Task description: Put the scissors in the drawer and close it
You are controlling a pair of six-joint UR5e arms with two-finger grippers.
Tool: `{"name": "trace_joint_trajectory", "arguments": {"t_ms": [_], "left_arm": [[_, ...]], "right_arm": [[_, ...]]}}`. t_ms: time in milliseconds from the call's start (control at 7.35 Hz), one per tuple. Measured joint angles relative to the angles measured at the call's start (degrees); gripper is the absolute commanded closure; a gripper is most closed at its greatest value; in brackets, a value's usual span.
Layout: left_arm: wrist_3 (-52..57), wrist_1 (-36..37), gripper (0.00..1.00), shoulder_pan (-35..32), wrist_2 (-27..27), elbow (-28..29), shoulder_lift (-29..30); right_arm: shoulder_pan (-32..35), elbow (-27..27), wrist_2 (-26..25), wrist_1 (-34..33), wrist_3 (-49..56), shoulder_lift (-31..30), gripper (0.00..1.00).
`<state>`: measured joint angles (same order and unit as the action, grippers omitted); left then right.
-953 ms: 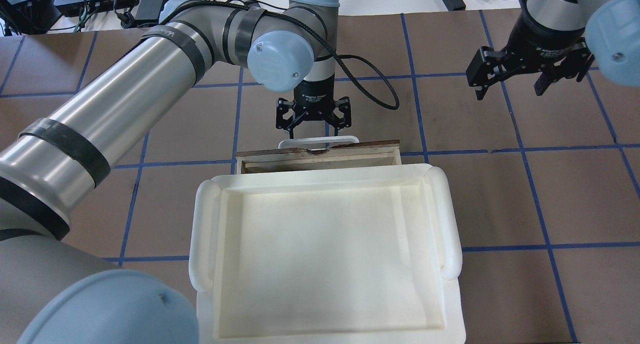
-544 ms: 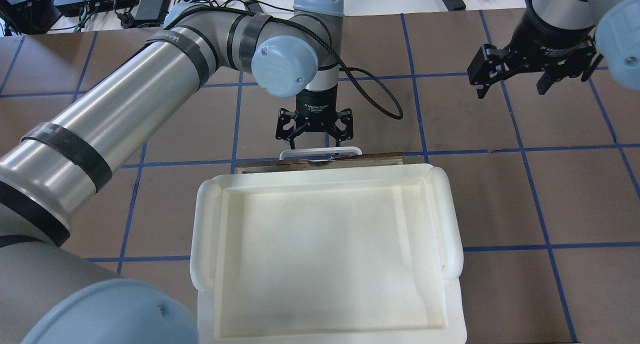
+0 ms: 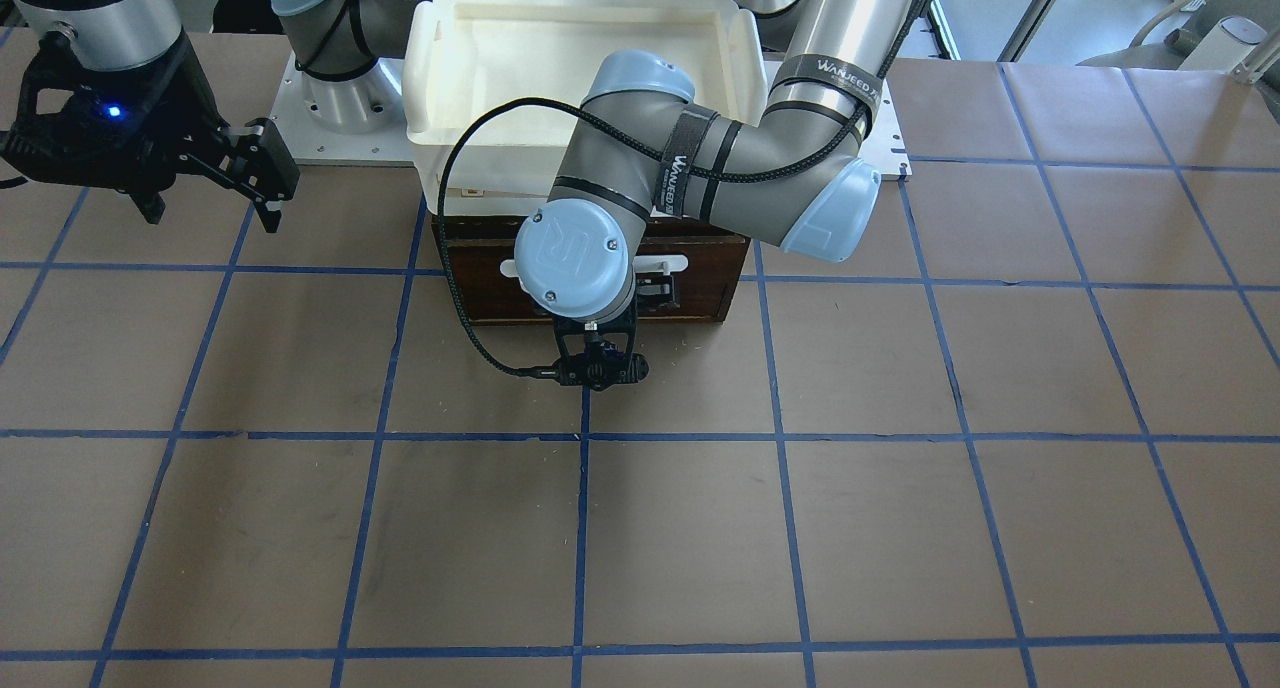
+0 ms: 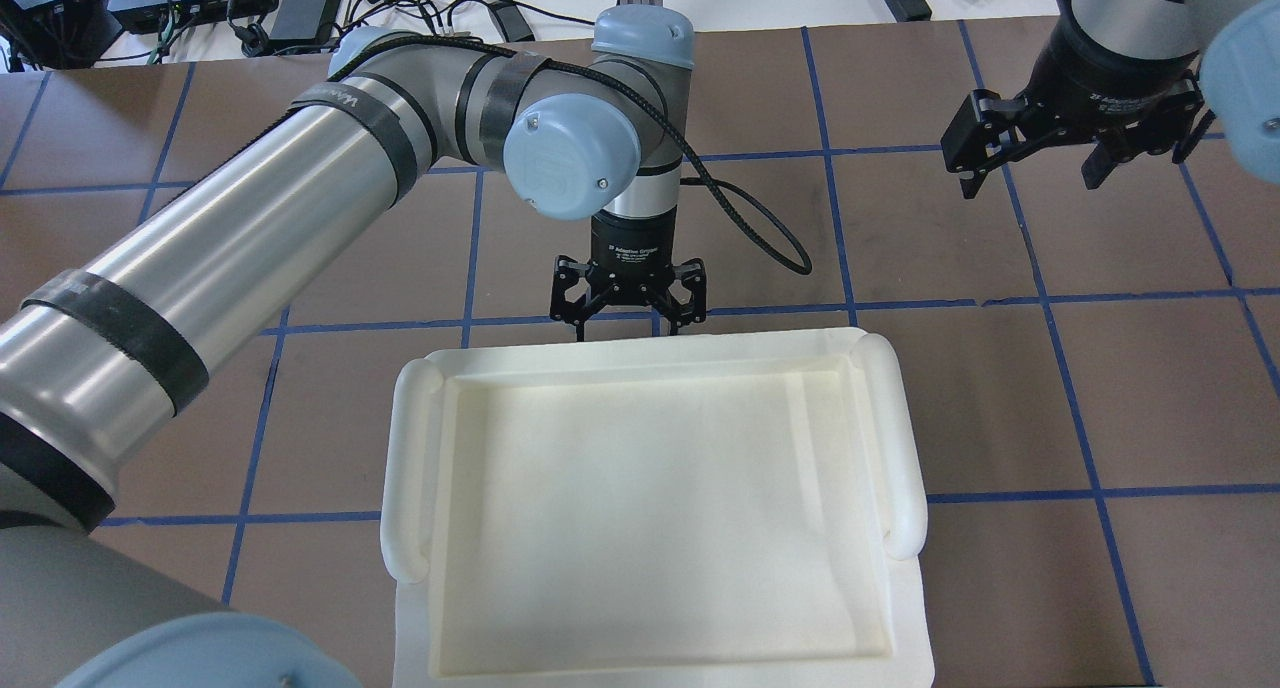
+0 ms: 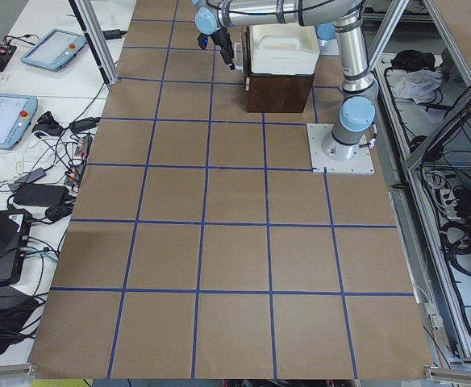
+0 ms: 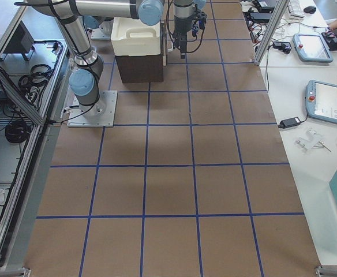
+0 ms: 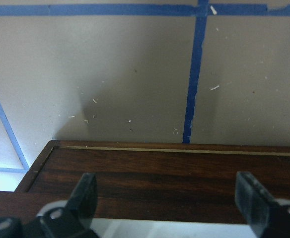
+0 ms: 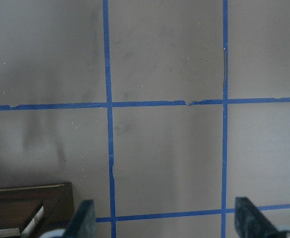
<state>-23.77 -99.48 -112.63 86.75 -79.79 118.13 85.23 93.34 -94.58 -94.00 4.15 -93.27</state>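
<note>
Our left gripper [image 4: 628,328], fingers spread, meets the drawer [image 3: 705,273] front, seemingly flush shut; we should retreat straight toward twelve o'clock. Right gripper [image 4: 1030,180], spread, hovers at two o'clock.

The drawer [image 3: 700,273] now sits pushed fully in. From overhead, its pale inside and dark front, which showed beyond the tray [image 4: 640,353] a second ago, are hidden beneath that tray, and so is the white handle [image 3: 662,264]. The left gripper [image 4: 628,329] is closer to the robot, its spread fingers [image 4: 578,324] now at the tray's far rim.
</note>
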Motion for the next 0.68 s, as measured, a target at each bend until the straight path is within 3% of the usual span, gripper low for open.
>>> {"name": "trace_joint_trajectory", "arguments": {"t_ms": [408,680], "left_arm": [[-0.58,-2.49,0.0,0.16,0.06,0.1,-1.31],[-0.25,1.79,0.0,0.7,0.43,0.75,-1.67]], "right_arm": [[0.01,0.0,0.02,-0.03,-0.23,-0.26,0.0],[0.02,0.22,0.12,-0.06,0.0,-0.34,0.0]]}}
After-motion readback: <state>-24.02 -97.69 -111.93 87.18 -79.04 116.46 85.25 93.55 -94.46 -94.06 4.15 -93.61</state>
